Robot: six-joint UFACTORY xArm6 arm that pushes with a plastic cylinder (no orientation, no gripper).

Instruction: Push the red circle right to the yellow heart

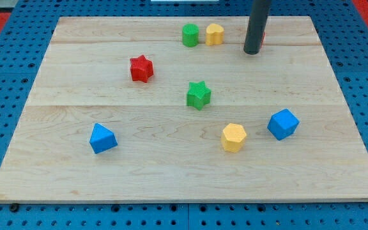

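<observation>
The yellow heart (214, 34) is noted at the view's top. To its right my tip (252, 52) is set down; no pincer is fitted. Just behind it, the red circle (262, 38) is largely hidden. It is judged light, rigid and free-sliding, best pushed at its right edge.

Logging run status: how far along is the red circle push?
Done: my tip is at the view's top, right of the yellow heart. In hand: only a red sliver shows behind the rod, likely the red circle, still apart from the heart. Left: closing that gap. The green cylinder sits just left of the heart.
</observation>
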